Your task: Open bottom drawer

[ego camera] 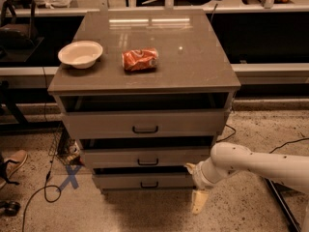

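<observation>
setting: speckled floor, dark shelving at the far side, blue X tape mark [70,177] on the floor at near left, cable beside it
surface: grey cabinet top [193,57] carrying a white bowl [80,53] at far left and a crushed red can [140,59] lying on its side just right of the bowl, apart from it
drawers: three stacked, each with a small black bar handle; top drawer [145,123] widest, middle drawer [145,157] narrower
bottom drawer [142,181]: lowest and narrowest, near the floor, front stepped back under the middle one; looks shut or nearly so, dark gap above its front
handle [149,184]: centre of the bottom drawer front, nothing touching it
gripper [198,201]: low at near right, beside the right end of the bottom drawer, hanging down towards the floor; white arm comes in from the right edge
jaws: wide apart, two pale finger shapes read
contact: gripper not on the handle, well right of it
step: approach phase, judged; reaching in towards the bottom drawer, no grasp yet
next move: likely needs the gripper to swing left along the drawer front, line up on the handle, hook or clamp the bar, then pull straight out towards the near side
watch: low clearance under the middle drawer front, handle is small
</observation>
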Robot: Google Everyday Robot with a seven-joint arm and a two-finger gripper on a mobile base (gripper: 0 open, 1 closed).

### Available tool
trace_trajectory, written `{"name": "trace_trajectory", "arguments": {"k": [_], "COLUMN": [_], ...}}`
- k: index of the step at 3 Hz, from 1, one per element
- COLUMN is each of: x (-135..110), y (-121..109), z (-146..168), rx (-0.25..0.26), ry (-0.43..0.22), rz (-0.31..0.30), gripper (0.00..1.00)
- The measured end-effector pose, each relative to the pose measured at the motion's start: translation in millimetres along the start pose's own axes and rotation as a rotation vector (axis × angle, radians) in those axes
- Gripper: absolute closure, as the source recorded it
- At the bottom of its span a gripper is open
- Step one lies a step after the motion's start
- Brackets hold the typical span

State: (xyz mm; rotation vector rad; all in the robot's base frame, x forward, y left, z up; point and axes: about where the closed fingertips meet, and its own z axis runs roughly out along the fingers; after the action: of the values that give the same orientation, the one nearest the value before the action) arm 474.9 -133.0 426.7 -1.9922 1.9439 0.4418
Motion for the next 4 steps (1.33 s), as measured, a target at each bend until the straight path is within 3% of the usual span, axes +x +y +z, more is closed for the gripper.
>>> {"name": "trace_trajectory", "arguments": {"k": [1, 2, 3, 4], "x": [11.7, 48.5, 80.9, 81.2], "y": [-3.0, -19.3, -35.4, -36.3], "z": [17.0, 69.8, 120.3, 122.0], "rx": [0.020, 0.078, 0.102, 0.101], "ry": [0.014, 0.066, 0.075, 0.073], "rz": [0.019, 0.029, 0.059, 0.060], "gripper": [0.00, 0.00, 0.00, 0.00]}}
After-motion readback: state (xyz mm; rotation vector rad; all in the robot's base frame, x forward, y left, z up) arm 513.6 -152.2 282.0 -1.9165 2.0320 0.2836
